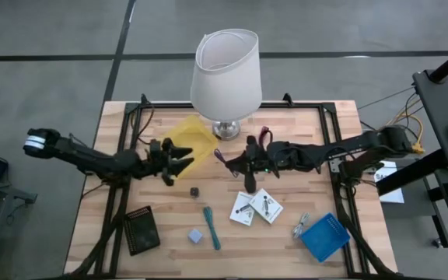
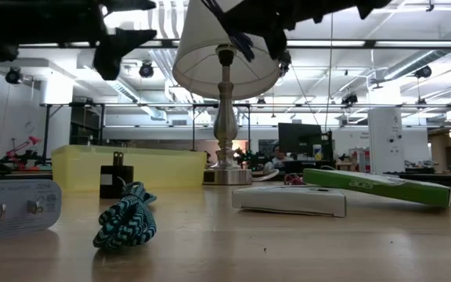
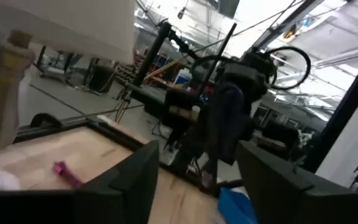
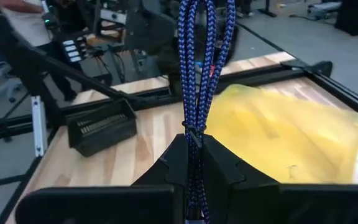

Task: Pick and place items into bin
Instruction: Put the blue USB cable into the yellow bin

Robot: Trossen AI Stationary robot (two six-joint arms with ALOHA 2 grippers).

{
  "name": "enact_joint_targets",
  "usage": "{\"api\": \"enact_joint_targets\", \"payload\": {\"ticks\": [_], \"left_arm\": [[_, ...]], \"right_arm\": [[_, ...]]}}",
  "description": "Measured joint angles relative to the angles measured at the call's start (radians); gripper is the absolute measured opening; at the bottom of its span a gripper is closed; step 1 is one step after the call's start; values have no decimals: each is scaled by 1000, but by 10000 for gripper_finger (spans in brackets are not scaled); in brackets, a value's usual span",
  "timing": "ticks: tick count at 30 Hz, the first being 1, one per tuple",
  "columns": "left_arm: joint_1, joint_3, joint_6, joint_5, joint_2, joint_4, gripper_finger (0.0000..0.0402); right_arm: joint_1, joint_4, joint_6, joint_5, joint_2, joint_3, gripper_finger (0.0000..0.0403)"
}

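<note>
On the near edge of the wooden surface [image 1: 169, 257] lie a dark ridged tray [image 1: 141, 230], a small lavender cube [image 1: 196, 236], a teal braided cable [image 1: 211, 227], and, toward the right corner, a blue box [image 1: 324, 236] with a small metallic item [image 1: 300, 226] touching its edge. Just beyond the cable, two white printed cards [image 1: 256, 207] lie side by side, and a tiny dark cube [image 1: 194, 190] sits alone to their left. Above mid-surface, the right tool [image 1: 250, 180] is closed on a looped blue-and-purple braided cord [image 4: 197, 74], which stands up from between its fingertips in the right wrist view. The left tool [image 1: 179, 164] hovers at the near edge of the yellow bin [image 1: 190, 142], with its fingers [image 3: 128, 180] spread apart and nothing between them. A magenta stick [image 3: 66, 173] lies on the surface near the lamp base, visible in the left wrist view. At the far side stands the white lamp [image 1: 225, 74], its metal base just beside the bin.
</note>
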Motion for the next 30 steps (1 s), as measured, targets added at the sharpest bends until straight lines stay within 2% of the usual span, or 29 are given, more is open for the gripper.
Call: {"api": "enact_joint_targets", "payload": {"ticks": [3,8,11,18,27,30], "left_arm": [[5,44,0,10,79,-11,242],[6,128,3,138,178,0,269],[6,169,1,178,228,-8,271],[12,250,2,177,288,-7,271],[13,274,9,177,289,-3,269],[13,274,9,180,287,-7,250]], "right_arm": [[1,-3,-19,-17,25,42,15],[-1,-7,-33,-31,64,94,15],[-1,-15,-33,-42,79,116,15],[-1,-35,-29,-81,106,148,15],[0,-74,-25,-82,102,145,15],[0,-73,-25,-82,101,146,15]]}}
